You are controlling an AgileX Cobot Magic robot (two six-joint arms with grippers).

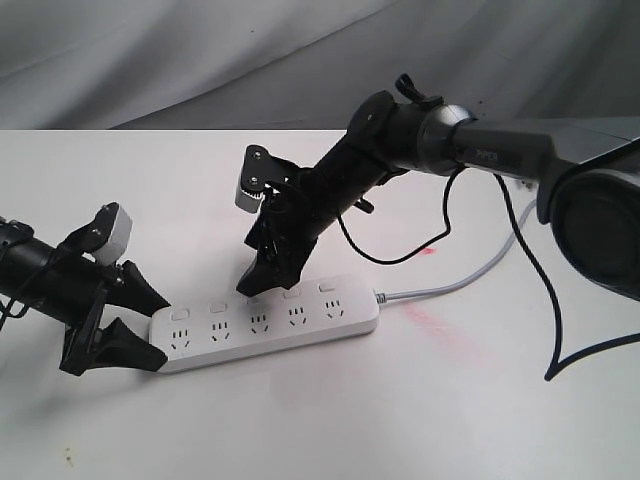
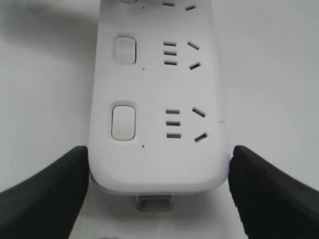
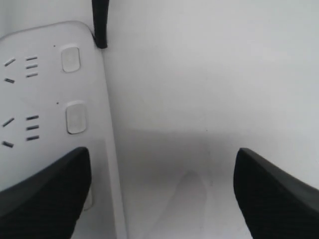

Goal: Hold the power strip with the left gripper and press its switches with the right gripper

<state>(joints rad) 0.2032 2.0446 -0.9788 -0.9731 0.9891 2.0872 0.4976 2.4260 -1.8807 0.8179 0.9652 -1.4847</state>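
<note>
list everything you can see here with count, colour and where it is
power strip: one, white, flat on the table
switches: five, white, in a row along the strip's far edge in the exterior view
sockets: five, dark holes, one beside each switch
cord: one, grey, leaving the strip's right end
table: one, white, under everything
red marks: a couple, faint red, on the table near the cord
backdrop: one, grey cloth, behind the table
cable: one, black, looping off the right arm
left pincer: one, black, closed on the strip's left end
right pincer: one, black, open, one finger over the switch row, the other over bare table
</note>
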